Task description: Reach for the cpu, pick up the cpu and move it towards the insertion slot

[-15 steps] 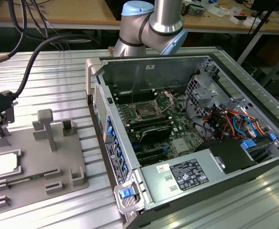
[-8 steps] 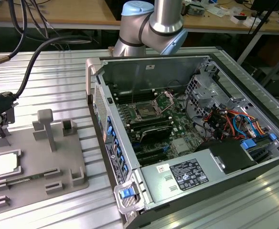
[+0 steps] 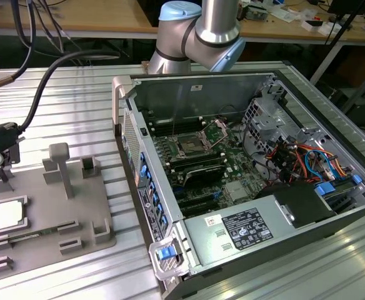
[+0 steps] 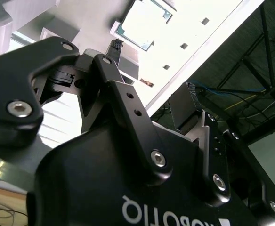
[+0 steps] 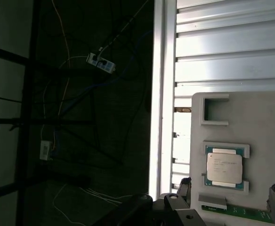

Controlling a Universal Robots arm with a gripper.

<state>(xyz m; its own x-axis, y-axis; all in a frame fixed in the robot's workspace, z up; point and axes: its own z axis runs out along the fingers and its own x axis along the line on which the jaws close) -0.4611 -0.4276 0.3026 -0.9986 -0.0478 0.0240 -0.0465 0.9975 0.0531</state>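
The cpu (image 5: 224, 168) lies flat, metal lid up, in a square nest of the grey tray (image 5: 264, 122), near the tray's edge on the exterior view's left. It looks light, stiff and smooth-topped, probably with delicate contacts underneath. I judge the thin side edges the place to grip it — squarely and gently, never by the faces. Just beside the cpu, a green memory stick (image 5: 238, 213) lies in a long recess of the same tray. The gripper (image 5: 231, 195) hovers near this corner with its jaws apart, holding nothing and not touching the cpu. Well apart, inside the open computer case (image 3: 195, 94), the insertion slot (image 3: 189, 147) sits on the green board — dark centre bare, frame seemingly raised
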